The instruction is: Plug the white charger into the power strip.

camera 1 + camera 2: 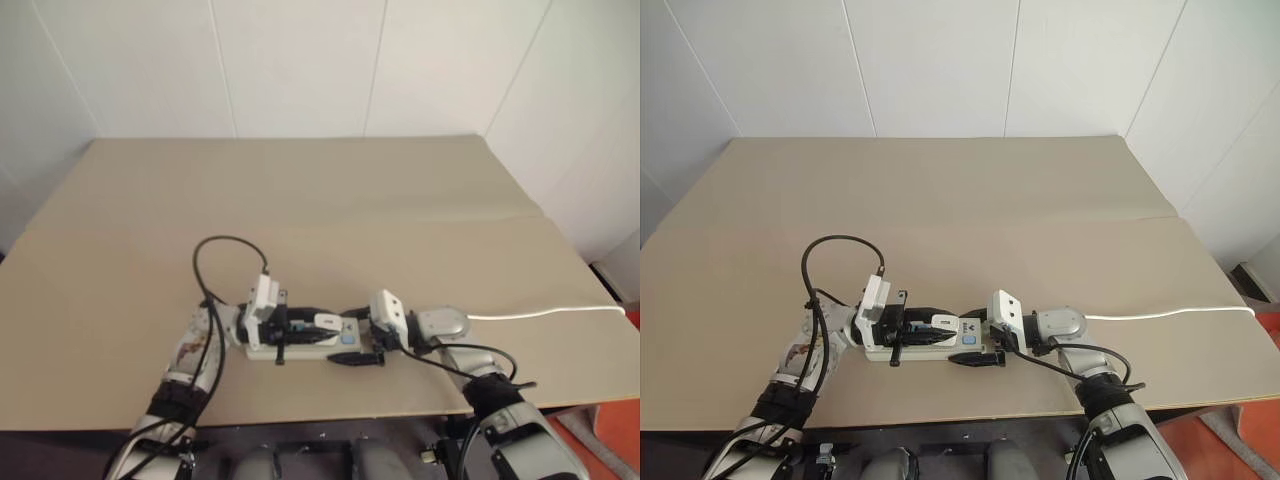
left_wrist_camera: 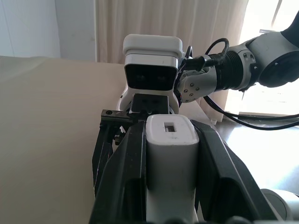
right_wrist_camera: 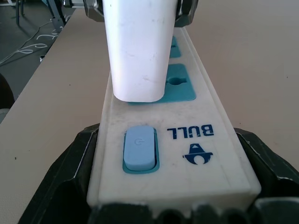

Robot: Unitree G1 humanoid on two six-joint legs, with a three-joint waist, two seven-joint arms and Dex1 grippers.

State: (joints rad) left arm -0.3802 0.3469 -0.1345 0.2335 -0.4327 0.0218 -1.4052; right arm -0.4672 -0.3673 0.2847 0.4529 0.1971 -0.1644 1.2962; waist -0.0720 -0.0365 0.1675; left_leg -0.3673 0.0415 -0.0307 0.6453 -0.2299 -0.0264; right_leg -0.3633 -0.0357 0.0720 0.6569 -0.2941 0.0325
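Left gripper (image 2: 169, 154): two black fingers (image 2: 126, 172) clenched on the white charger (image 2: 169, 158), one finger against each side. In the right wrist view the charger (image 3: 138, 51) stands upright on the power strip (image 3: 187, 140), its base sitting over the blue socket face next to the switch (image 3: 138, 148). Whether it is pushed fully home cannot be told.

Right gripper (image 3: 173, 186): fingers (image 3: 65, 172) spread wide and grasping the switch end of the strip, one black finger against each long side. Blue "BULL" lettering sits beside the switch. A further blue socket (image 3: 180, 84) lies bare just past the charger.

From the head camera: the strip (image 1: 925, 345) lies flat near the front edge of the tan table (image 1: 940, 200), long axis running left to right. Both grippers meet over it, the left one (image 1: 930, 325) coming from the left and the right one (image 1: 980, 345) from the right. A thin white cable (image 1: 1170, 313) trails along the table toward its right edge. White wall panels (image 1: 940, 60) stand behind the table.
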